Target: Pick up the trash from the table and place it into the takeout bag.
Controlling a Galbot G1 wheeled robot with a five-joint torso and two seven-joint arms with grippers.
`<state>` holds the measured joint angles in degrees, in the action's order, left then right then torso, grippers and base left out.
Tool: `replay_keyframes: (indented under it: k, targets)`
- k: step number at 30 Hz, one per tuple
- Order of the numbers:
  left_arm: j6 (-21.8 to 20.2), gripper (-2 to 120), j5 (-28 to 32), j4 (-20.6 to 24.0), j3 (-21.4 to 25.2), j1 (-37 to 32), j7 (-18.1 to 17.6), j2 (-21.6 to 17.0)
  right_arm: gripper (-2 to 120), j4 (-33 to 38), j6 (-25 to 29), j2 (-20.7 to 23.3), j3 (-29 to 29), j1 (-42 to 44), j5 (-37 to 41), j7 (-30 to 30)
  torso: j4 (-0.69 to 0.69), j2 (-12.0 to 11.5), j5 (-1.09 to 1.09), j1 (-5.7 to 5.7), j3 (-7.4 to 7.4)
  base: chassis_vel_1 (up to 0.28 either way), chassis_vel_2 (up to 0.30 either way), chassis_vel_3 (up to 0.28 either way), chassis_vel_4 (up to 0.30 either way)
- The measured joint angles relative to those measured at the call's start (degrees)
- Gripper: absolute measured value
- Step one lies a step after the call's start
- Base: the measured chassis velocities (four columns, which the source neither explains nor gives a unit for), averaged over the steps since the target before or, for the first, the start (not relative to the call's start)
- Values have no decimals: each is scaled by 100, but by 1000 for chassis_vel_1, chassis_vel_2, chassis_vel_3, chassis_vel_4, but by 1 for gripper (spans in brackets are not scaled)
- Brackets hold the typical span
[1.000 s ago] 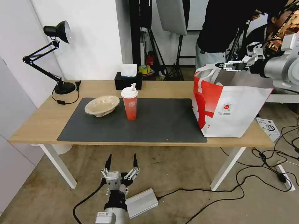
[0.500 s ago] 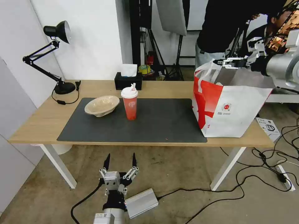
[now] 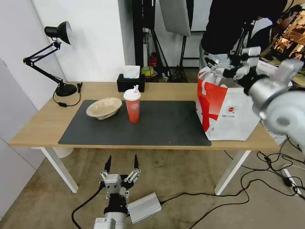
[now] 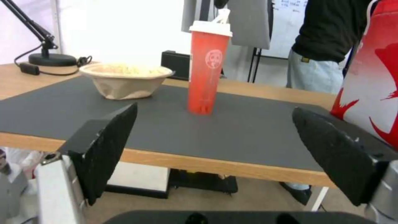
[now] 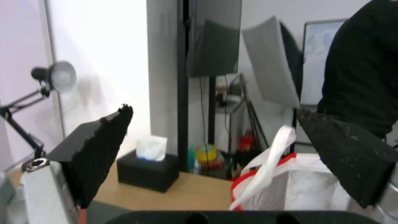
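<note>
Above the mouth of the takeout bag [image 3: 232,111], the right gripper [image 3: 219,68] hovers with jaws spread and empty, beside the bag's white handle [image 5: 267,161]. Well ahead of the left gripper [image 3: 121,163], which hangs low before the table [image 3: 47,121] edge with jaws spread wide, the red cup [image 3: 132,105] stands upright on the dark mat [image 3: 165,124]. Just beside the cup sits a beige bowl [image 3: 104,107]. Both likely await pickup.
</note>
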<state>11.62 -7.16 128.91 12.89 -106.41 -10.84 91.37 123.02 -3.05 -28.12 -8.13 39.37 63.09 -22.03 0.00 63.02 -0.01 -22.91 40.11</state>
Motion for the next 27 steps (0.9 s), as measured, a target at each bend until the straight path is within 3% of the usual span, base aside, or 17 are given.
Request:
replay_keyframes:
  k: [3,6,11,27]
  targets:
    - [15,100,0,11,0,-2,-4,0,100,246,504,-175,-104,588,-557,-250,0,0,0,0,0,0,0,0,0]
    - [21,100,-1,27,0,-5,-4,0,100,559,1172,-469,-205,1356,-1678,-536,0,0,-1,0,0,0,0,0,0]
    - [67,100,-1,46,0,-19,-7,0,100,778,1597,-791,-301,2192,-2639,-708,0,1,0,0,-1,0,0,0,0]
    - [108,100,14,78,0,-31,-22,0,100,1153,2091,-1524,-182,4299,-4451,-812,0,1,0,1,-1,0,0,0,0]
